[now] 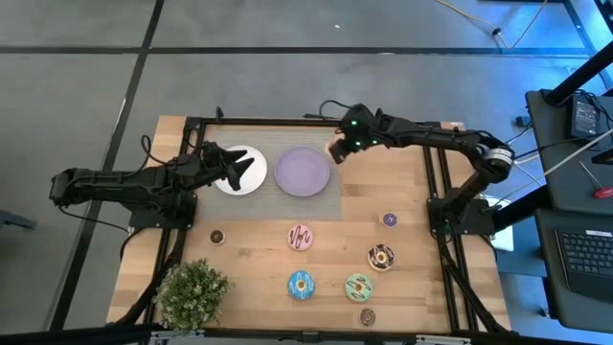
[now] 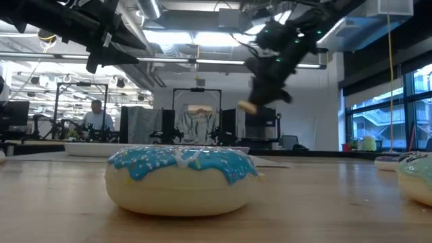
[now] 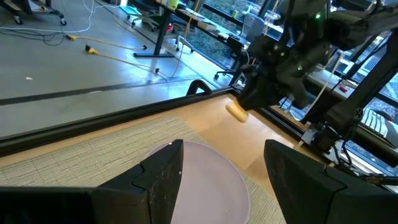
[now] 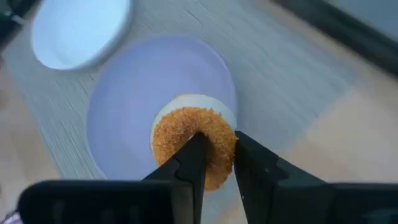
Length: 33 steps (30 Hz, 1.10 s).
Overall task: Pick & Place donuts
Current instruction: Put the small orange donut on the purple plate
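Wooden planks are forming the bench (image 1: pixel 412 192), with a woven grey mat (image 1: pixel 278 134) lying across its far part under a white plate (image 1: pixel 241 171) and a lilac plate (image 1: pixel 304 172). Above the lilac plate's right edge, the right gripper (image 4: pixel 216 163) is hanging in the air, pinching an orange mini donut (image 4: pixel 194 143) by one side of its ring, one finger through the hole and one outside. The left gripper (image 3: pixel 221 171) is waiting over the white plate with its fingers spread and nothing between them. Pink (image 1: pixel 301 237), blue (image 1: pixel 301 284), green (image 1: pixel 359 286) and chocolate (image 1: pixel 381 256) donuts are resting on the near bench, with a purple mini (image 1: pixel 389 219) and two dark-brown minis (image 1: pixel 217 236) (image 1: pixel 367 316) around them. The orange mini looks light and rigid, with a gritty crust that should resist slipping; a rim pinch like this one suits it.
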{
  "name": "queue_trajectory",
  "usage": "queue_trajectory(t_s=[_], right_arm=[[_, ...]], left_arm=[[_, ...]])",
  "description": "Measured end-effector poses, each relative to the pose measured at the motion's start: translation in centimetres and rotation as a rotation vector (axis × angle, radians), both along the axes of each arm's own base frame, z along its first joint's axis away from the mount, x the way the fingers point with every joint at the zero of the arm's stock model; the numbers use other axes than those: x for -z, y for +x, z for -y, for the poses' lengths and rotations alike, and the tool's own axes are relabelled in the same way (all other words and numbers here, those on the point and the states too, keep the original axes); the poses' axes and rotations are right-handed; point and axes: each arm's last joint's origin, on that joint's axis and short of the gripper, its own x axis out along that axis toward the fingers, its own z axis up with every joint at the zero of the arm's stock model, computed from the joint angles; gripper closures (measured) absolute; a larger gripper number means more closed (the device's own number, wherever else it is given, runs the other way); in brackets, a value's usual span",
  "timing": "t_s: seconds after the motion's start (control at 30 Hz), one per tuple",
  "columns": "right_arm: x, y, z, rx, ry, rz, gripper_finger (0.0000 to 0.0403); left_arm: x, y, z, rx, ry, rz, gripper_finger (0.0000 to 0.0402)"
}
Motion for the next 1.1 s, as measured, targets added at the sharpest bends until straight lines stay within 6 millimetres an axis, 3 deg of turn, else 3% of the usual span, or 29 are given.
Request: queue_trajectory(t_s=[0.23, 0.43, 0.93, 1.1], right_arm=[[3.0, 5.6, 0.1, -0.108, -0.003, -0.081, 0.0324], [4.3, 8.5, 0.6, -0.178, -0.006, -0.109, 0.0324], [7.0, 9.2, 0.9, -0.209, 0.032, -0.21, 0.0324], [7.1, 9.2, 0.9, -0.211, 0.03, -0.21, 0.0294]], left_arm=[[0.0, 0.0, 0.0, 0.0, 0.0, 0.0, 0.0183], [0.0, 0.0, 0.0, 0.0, 0.0, 0.0, 0.0183], [0.0, 0.0, 0.0, 0.0, 0.0, 0.0, 0.0183], [0.0, 0.0, 0.0, -0.001, 0.0, 0.001, 0.0183]])
